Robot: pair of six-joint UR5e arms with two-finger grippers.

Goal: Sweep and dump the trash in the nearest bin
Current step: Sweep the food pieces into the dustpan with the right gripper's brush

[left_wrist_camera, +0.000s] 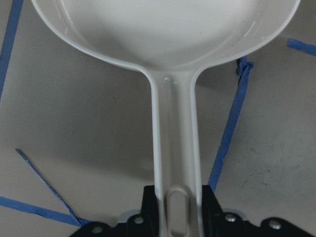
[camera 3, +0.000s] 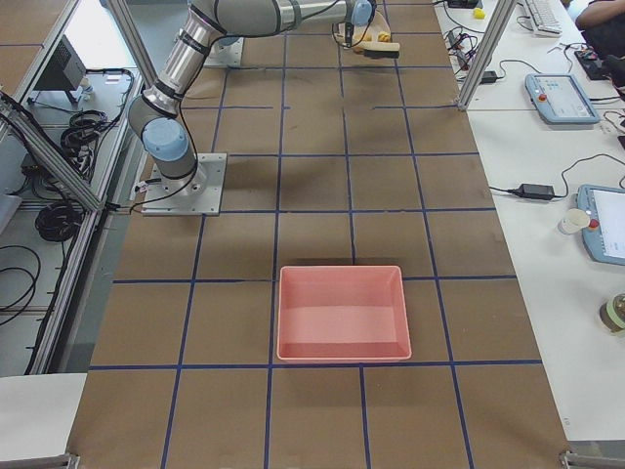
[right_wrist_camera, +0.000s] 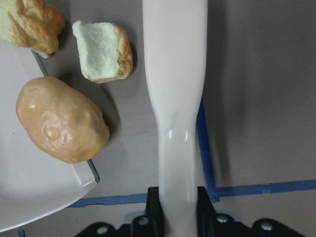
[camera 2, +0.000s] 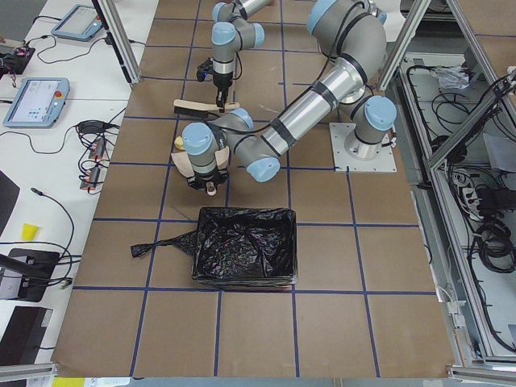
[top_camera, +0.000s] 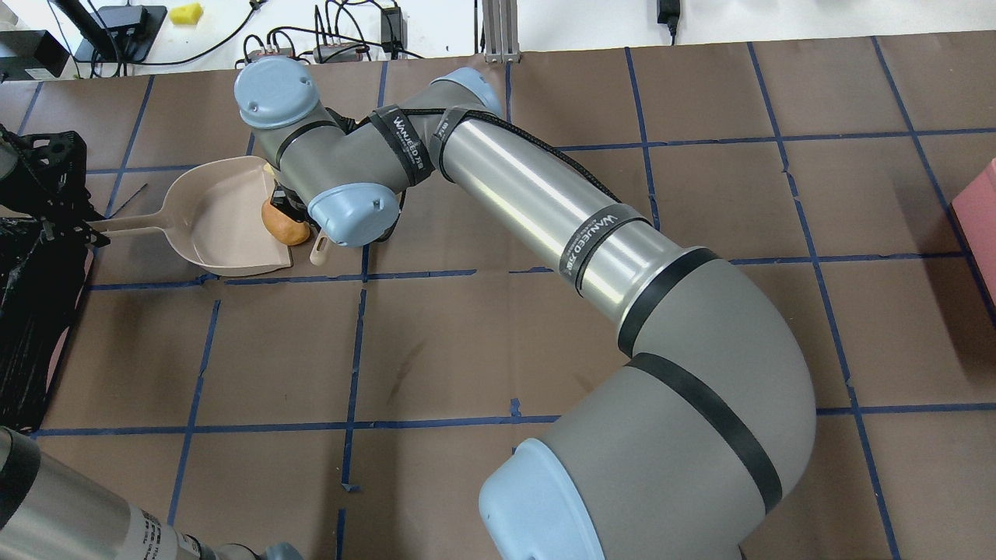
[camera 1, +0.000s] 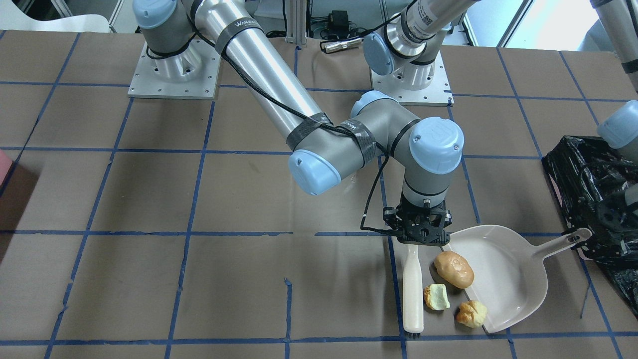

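Observation:
My right gripper (right_wrist_camera: 175, 212) is shut on the handle of a white brush (camera 1: 412, 291) that is held up off the table. My left gripper (left_wrist_camera: 175, 207) is shut on the handle end of the pale grey dustpan (camera 1: 503, 279). The tan-brown potato-like oval (camera 1: 454, 269) lies across the dustpan's front lip. The golden-brown bread-like lump (camera 1: 471, 313) touches the lip's far corner. The pale yellow-green chunk (camera 1: 437, 297) lies on the table between brush and dustpan. The black-bagged bin (camera 1: 588, 194) stands just behind the dustpan handle.
A pink tray (camera 3: 342, 313) sits far off on the table's right side. The right arm's long forearm (top_camera: 545, 194) stretches across the table's middle to the left side. Blue tape lines grid the brown table cover.

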